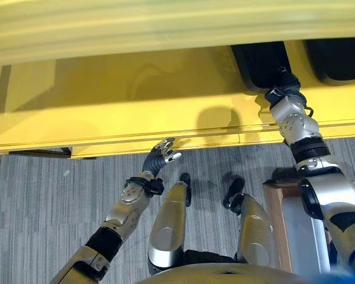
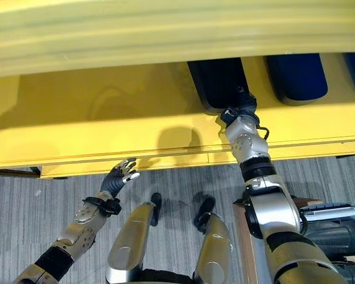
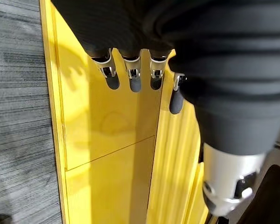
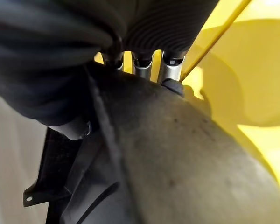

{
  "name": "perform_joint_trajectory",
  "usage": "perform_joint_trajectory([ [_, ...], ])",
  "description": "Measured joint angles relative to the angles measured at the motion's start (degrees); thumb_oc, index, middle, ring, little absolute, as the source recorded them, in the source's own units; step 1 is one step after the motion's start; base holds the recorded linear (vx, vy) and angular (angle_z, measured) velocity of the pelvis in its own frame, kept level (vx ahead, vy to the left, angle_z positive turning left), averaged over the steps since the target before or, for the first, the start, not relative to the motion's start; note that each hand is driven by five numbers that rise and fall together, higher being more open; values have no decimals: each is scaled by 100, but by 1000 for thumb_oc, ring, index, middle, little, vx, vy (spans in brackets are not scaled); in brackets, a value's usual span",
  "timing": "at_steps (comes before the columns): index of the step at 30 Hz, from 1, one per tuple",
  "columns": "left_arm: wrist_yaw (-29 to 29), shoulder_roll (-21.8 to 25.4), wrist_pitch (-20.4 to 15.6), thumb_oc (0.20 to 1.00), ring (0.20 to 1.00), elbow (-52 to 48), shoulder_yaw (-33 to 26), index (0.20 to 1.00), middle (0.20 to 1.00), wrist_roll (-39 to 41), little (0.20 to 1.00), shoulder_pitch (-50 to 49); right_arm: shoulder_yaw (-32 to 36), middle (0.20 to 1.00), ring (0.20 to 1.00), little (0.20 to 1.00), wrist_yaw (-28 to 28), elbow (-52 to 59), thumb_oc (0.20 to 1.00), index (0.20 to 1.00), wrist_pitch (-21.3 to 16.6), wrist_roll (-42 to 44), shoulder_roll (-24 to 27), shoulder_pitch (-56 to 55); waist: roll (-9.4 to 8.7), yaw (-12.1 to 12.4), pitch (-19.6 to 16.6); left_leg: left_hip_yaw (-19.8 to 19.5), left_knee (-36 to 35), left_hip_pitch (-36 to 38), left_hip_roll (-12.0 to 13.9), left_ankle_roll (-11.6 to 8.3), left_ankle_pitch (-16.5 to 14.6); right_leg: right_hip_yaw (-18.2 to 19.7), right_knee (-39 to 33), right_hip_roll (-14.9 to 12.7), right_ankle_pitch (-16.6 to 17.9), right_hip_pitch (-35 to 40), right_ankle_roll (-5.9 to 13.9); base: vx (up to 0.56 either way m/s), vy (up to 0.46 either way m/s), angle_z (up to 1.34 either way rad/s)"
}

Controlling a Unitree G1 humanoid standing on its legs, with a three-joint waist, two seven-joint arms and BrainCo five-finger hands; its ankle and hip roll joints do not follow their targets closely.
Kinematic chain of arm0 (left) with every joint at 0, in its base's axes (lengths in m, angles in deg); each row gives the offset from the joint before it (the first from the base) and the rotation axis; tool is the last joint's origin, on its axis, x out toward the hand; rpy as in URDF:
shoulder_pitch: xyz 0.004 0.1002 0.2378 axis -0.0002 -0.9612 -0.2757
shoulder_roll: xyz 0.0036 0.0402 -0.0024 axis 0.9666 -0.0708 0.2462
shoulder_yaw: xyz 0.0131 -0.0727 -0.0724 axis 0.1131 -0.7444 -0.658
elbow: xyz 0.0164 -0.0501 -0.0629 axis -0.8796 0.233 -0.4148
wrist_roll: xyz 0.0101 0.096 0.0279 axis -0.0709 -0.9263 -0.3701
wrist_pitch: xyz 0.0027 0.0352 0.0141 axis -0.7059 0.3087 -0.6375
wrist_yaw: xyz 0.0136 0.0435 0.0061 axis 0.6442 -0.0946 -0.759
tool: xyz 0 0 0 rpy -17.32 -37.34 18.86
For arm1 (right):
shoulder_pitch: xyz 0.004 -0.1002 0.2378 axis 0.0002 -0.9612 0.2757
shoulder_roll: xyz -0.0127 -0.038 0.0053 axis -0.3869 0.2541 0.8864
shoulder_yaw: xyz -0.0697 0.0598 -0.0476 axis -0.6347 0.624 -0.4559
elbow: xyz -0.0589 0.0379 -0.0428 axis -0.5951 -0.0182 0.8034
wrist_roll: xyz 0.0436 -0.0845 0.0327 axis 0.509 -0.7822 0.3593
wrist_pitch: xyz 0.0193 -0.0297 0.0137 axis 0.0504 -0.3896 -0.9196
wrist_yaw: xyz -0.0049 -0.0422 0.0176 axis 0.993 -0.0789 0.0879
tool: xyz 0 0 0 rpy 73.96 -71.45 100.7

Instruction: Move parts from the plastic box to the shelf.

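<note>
My right hand (image 2: 239, 109) is reaching onto the yellow shelf (image 1: 136, 100), fingers curled over the edge of a black part (image 2: 219, 80) that lies on the shelf board. Another dark part (image 2: 297, 76) rests just beside it. My left hand (image 1: 161, 157) hangs relaxed and empty near the shelf's front edge. Step in hand, by my judgement: placement. Next I should let go, draw clear and return to the plastic box (image 1: 299, 234).
</note>
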Motion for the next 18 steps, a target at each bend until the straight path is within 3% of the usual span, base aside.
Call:
perform_joint_trajectory([
  [12, -265, -7, -19, 1000, 1000, -186, 13, 1000, 1000, -60, 1000, -68, -287, 200, 200, 200, 44, 92, 200, 200, 197, -382, 38, 35, -19, -16, -11, 39, 190, -117, 10, 47, -117, 60, 118, -25, -42, -108, -10, -3, 10, -1],
  [18, -573, -9, -57, 1000, 1000, -241, 12, 1000, 1000, -154, 1000, -87, -269, 200, 200, 200, -100, 49, 200, 200, 145, 3, 16, 46, -111, -19, -74, 40, 303, -196, 16, 67, -198, 47, 108, -24, -43, -122, -2, 0, 0, 0],
])
